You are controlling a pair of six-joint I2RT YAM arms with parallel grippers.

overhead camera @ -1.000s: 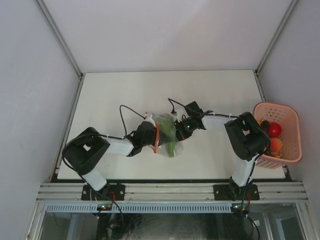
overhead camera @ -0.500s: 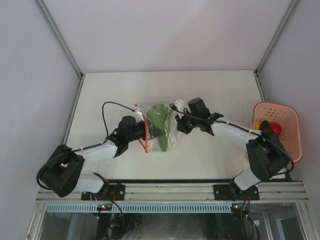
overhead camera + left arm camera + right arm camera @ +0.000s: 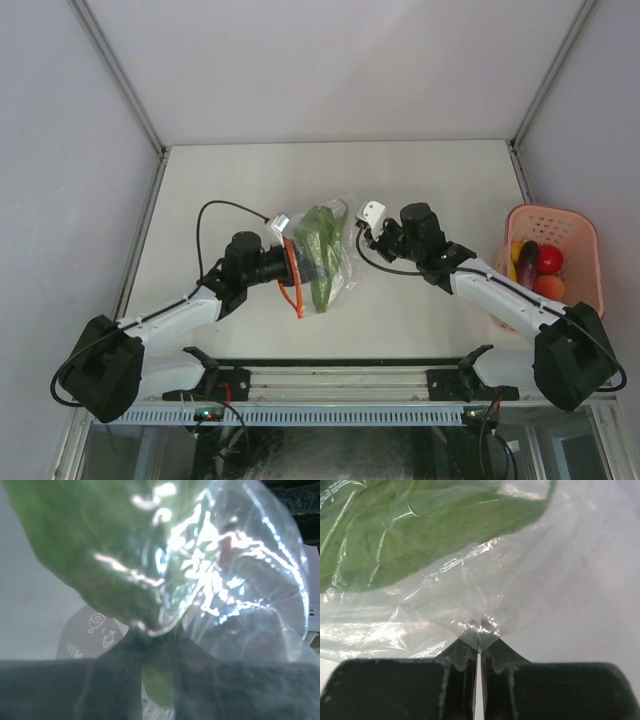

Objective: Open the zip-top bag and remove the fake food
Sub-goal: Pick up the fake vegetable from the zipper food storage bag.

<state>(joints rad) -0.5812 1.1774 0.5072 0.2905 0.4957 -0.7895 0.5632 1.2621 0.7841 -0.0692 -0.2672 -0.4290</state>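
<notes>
Right end effector (image 3: 479, 641) is pinching the zip-top bag (image 3: 336, 264) holding green fake food (image 3: 318, 236); left end effector (image 3: 285, 263) is also gripping the bag.

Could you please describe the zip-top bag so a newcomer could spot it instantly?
Above the table, look near the middle. The zip-top bag is clear crinkly plastic with a red-orange strip and green food inside, unlike the pink basket at right.
</notes>
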